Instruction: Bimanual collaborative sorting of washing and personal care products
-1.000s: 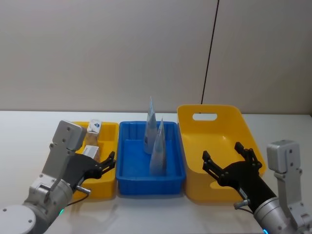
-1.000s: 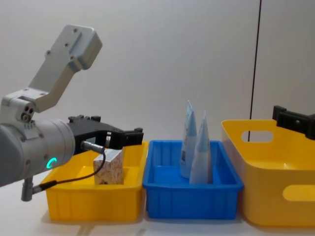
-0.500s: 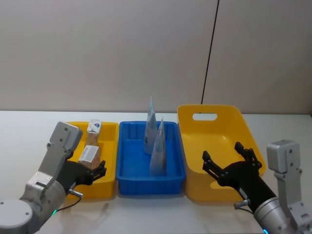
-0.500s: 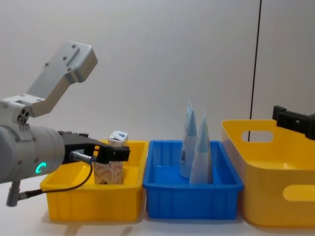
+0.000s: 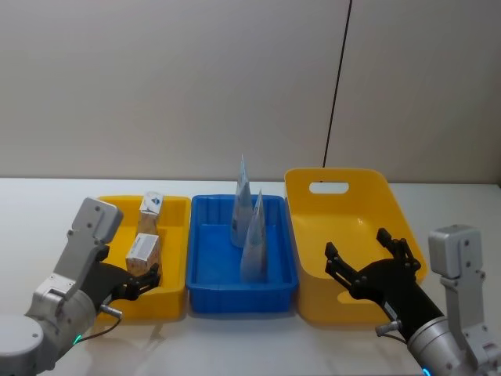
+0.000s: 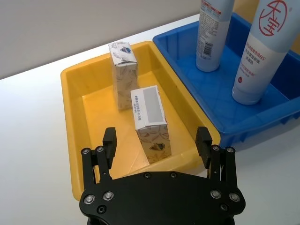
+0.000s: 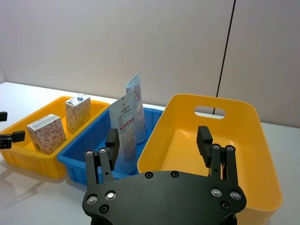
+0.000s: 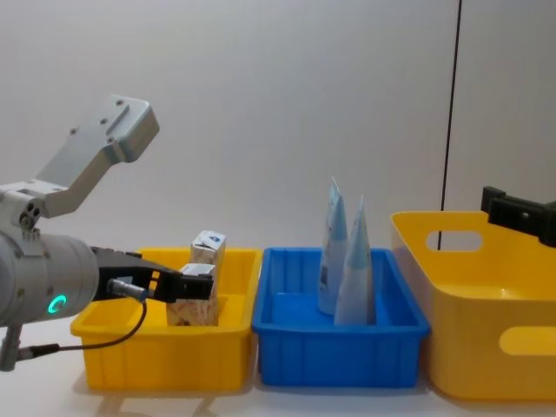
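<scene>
Left gripper [image 6: 156,136] wide (empty) near cartons [image 6: 150,119], right gripper [image 7: 157,135] wide by large yellow bin [image 5: 368,196]

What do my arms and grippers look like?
Both arms have light grey housings with boxy grey wrist blocks. The left gripper and right gripper are black, with silver-screwed palm plates. The left arm carries a green ring light and thin black cable.

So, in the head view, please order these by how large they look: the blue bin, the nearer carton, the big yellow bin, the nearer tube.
1. big yellow bin
2. blue bin
3. nearer tube
4. nearer carton
</scene>
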